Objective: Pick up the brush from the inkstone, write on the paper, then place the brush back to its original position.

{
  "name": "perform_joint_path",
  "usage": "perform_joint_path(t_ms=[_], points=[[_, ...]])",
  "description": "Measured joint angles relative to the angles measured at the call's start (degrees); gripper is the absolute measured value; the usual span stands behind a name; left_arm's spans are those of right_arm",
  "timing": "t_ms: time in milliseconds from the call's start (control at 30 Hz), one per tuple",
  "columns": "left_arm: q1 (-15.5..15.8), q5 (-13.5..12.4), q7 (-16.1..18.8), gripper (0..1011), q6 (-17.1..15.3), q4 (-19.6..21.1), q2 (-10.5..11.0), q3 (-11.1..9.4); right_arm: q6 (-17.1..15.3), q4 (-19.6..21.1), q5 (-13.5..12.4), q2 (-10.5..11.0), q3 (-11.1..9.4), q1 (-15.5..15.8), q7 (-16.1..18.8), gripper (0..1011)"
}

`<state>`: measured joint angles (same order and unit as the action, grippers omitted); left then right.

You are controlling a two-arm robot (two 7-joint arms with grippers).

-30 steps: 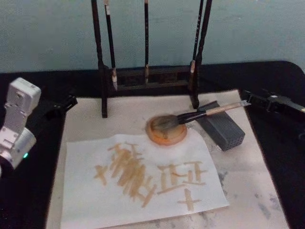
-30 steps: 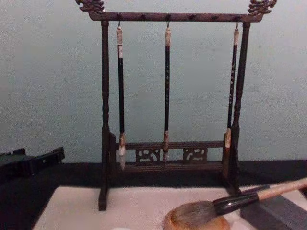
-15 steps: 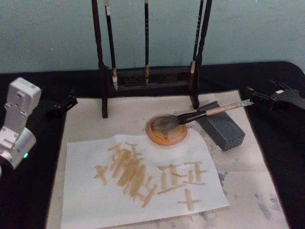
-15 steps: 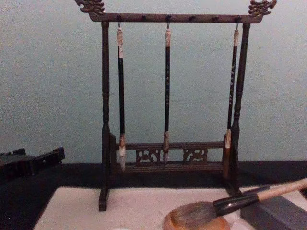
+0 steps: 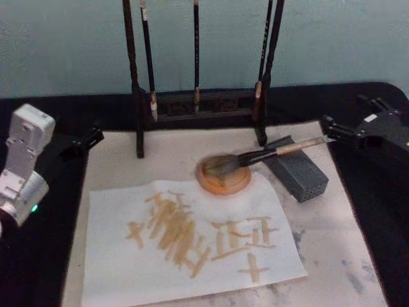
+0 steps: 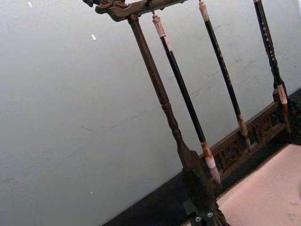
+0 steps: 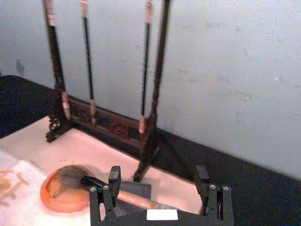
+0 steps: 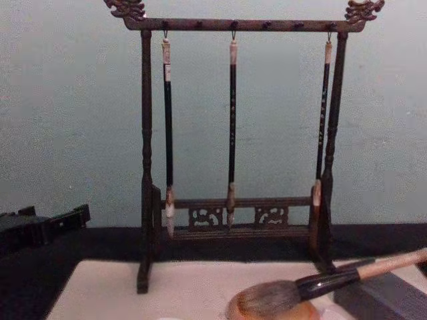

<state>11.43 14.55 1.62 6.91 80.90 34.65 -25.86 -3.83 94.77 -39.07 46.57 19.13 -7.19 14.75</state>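
The brush (image 5: 255, 157) lies with its bushy head on the orange-brown inkstone (image 5: 222, 182), and its pale handle rests across a grey block (image 5: 300, 174). From the chest view the brush (image 8: 313, 283) slopes up to the right off the inkstone (image 8: 303, 312). My right gripper (image 5: 344, 110) is open just beyond the handle's end, holding nothing. In the right wrist view its fingers (image 7: 113, 181) stand wide apart, with the brush handle (image 7: 136, 197) low between them. The paper (image 5: 115, 268) carries tan strokes. My left gripper (image 5: 86, 139) is parked at the mat's left edge.
A dark wooden stand (image 5: 137, 96) with three slim hanging brushes (image 8: 232, 127) rises behind the inkstone. A beige felt mat (image 5: 345, 256) lies under the paper on a black table. A pale wall stands close behind.
My right gripper has drawn back from the handle's end, toward the right and rear, and turned. The brush, the inkstone and the left arm have stayed put.
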Motion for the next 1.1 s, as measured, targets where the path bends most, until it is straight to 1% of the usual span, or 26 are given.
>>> perform_joint_path(t_ms=[200,433,800,1100], points=[[0.0,0.0,0.0,1002,0.0,0.0,0.0,0.0,1.1,4.5,3.1,0.9,-0.3,2.0,-0.7,1008],[0.0,0.0,0.0,1002,0.0,0.0,0.0,0.0,1.6,7.9,6.3,1.1,-0.1,3.4,-0.9,1008],[0.0,0.0,0.0,1002,0.0,0.0,0.0,0.0,1.5,10.4,10.1,0.1,1.4,4.3,0.2,1008],[0.0,0.0,0.0,1002,0.0,0.0,0.0,0.0,1.2,10.9,12.9,-1.2,2.7,5.0,1.4,1008]])
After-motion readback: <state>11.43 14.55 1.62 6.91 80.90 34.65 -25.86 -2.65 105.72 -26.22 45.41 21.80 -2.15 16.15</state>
